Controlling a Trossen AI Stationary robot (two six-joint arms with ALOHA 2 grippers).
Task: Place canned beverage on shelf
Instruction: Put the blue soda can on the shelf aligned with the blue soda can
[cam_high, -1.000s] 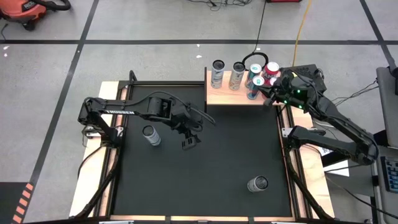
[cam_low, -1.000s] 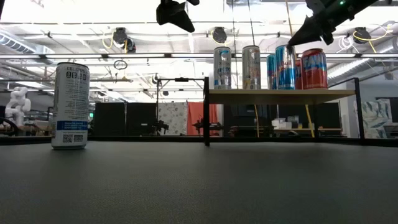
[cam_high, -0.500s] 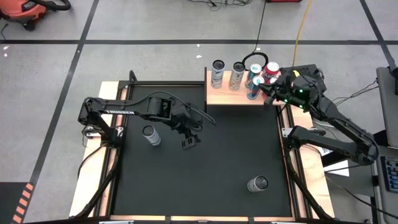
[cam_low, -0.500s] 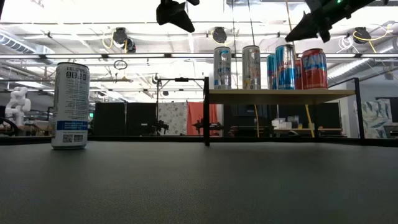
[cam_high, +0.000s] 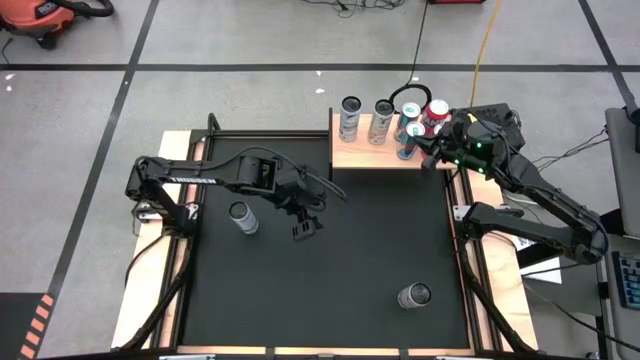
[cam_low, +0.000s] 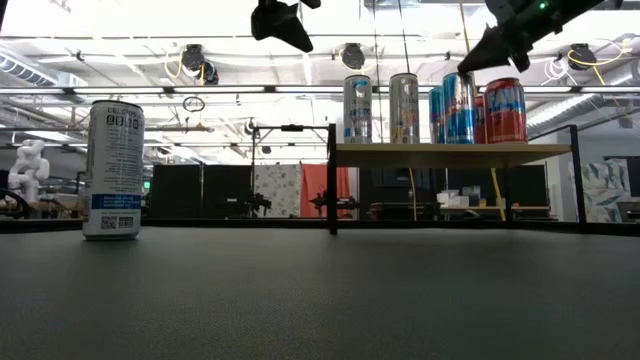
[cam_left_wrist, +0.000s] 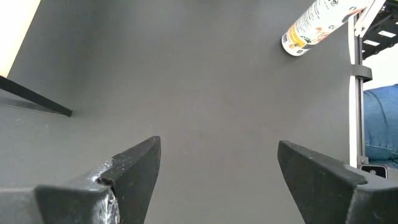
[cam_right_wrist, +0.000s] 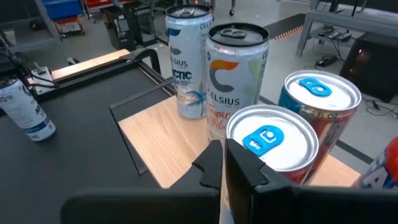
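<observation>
The light wood shelf (cam_high: 372, 150) stands at the mat's far right, its top (cam_right_wrist: 163, 127) bearing several upright cans: two silver ones (cam_high: 349, 117) (cam_high: 382, 120), two blue-topped ones (cam_right_wrist: 270, 138) (cam_right_wrist: 320, 93) and two red ones (cam_high: 436, 113). My right gripper (cam_right_wrist: 224, 155) is shut and hovers at the top rim of the nearer blue-topped can (cam_low: 458, 105). My left gripper (cam_high: 305, 226) hangs open above the mat's middle, with nothing between its fingers (cam_left_wrist: 137, 165). Two more cans stand upright on the mat: a white one (cam_high: 242, 217) at the left, another (cam_high: 413, 295) near the front right. My right gripper's shut fingertips (cam_right_wrist: 214, 163) come slanting down from the table's right side to the near edge of the blue-topped can's lid (cam_right_wrist: 249, 144). Whether they touch the lid, I cannot tell. The can stands upright on the shelf.
A black mat (cam_high: 330, 280) covers the table inside a black frame (cam_high: 465, 260). A black cable loop (cam_high: 408, 93) lies behind the shelf. Open mat lies between the two loose cans.
</observation>
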